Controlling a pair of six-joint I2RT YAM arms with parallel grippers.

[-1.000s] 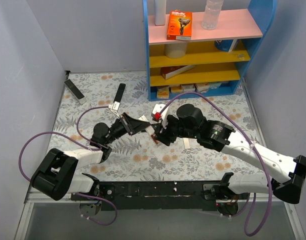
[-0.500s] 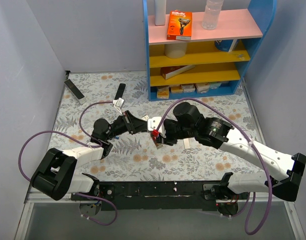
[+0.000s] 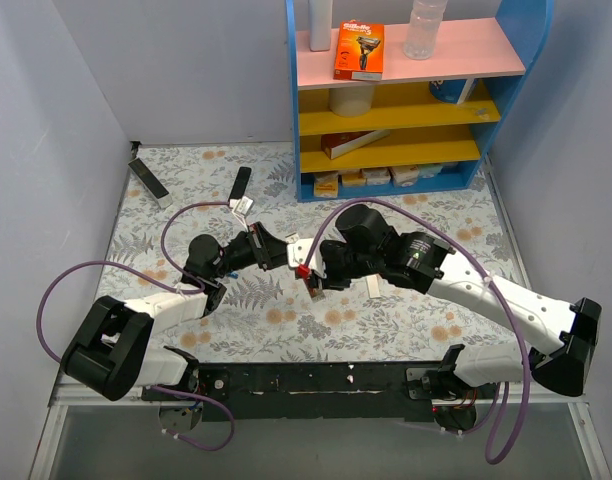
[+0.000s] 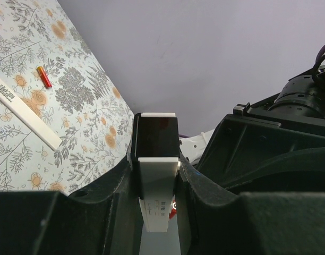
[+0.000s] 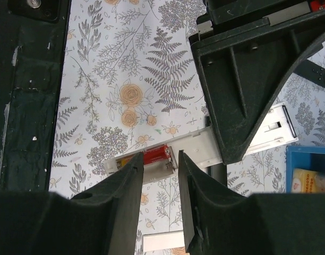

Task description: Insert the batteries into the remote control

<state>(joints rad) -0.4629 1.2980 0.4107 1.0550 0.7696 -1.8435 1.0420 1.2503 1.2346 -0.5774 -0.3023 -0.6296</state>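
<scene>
The left pincer point(image 3: 274, 250) is clamped on the white remote point(image 4: 156, 186), holding it off the bench point(image 3: 286, 322) with its fingers pressed against the two long edges. In the left wrist view the remote's glossy black end faces the camera, with small grey markings on the white part below it. From the right wrist view, the remote point(image 5: 197, 150) runs slantwise under the left pincer's black body, and its free end reaches in between the fingers of the right pincer point(image 5: 159, 159). That pincer is set narrow on a red battery point(image 5: 156, 155), which lies lengthwise at the open bay near the remote's end. Whether it is fully seated there cannot be told. From above, the two pincers meet near the middle of the bench, and the purple cable's plug shows as a red spot on the right pincer's white camera mount. A second red battery point(image 4: 44, 77) lies loose on the floral bench, near a flat white strip point(image 4: 24, 112) with grey markings. Two black remotes point(image 3: 149, 182) point(image 3: 240, 187) lie at the far left, and a blue shelf point(image 3: 406, 100) stands at the back.
</scene>
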